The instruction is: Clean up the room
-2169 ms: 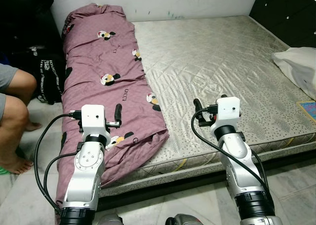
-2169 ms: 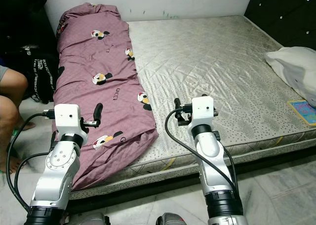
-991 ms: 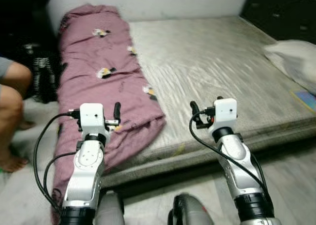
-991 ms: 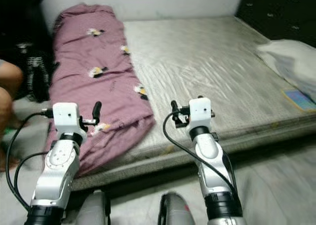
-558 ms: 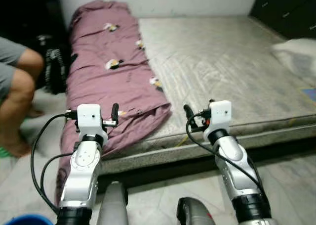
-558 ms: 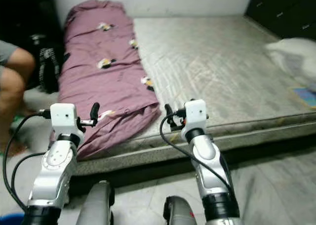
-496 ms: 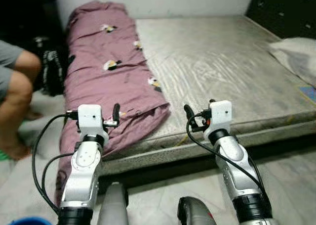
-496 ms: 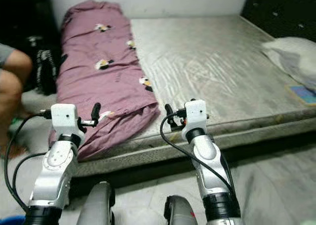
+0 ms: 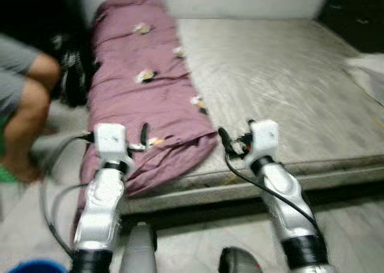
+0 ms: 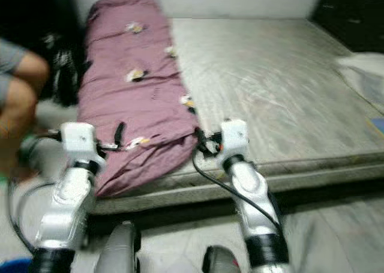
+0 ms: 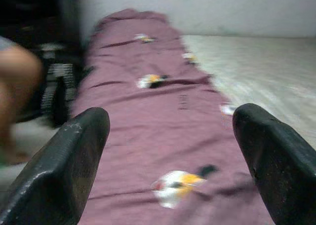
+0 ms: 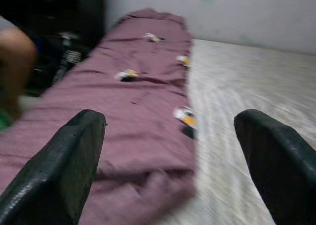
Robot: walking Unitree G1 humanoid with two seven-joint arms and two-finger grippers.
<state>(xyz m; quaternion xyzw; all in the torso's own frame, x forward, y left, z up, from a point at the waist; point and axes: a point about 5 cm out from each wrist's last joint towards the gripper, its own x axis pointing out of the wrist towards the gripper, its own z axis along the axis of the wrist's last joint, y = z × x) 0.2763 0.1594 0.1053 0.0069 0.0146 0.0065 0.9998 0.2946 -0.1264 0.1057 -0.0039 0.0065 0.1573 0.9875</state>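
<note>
- Shifted and blurred against half a second ago: camera swung, so bed and quilt sit further right in view; arms held in the same raised pose as before.
- Purple quilt (image 9: 150,99), long and folded, printed with small orange-and-black figures, lying along the left side of the bare grey mattress (image 9: 288,87); near end drooping over the mattress edge toward the floor.
- Left claw (image 9: 144,136) raised over the quilt's near end, fingers (image 11: 59,170) spread wide apart in the left wrist view, gripping nothing.
- Right claw (image 9: 223,142) raised above the mattress edge just beside the quilt's corner, fingers (image 12: 61,160) likewise spread wide, empty.
- Seated person's bare knees (image 9: 33,84) at the far left, beside the bed, close to the quilt's left flank.
- Dark bag (image 9: 73,75) with white lettering on the floor between the person's legs and the quilt.
- White pillow (image 9: 369,75) at the mattress's right edge, well apart from both claws.
- Blue rim of a bucket (image 9: 36,266) at the lower left corner, near the left arm's base.
- Pale tiled floor (image 9: 348,225) in front of the bed.
</note>
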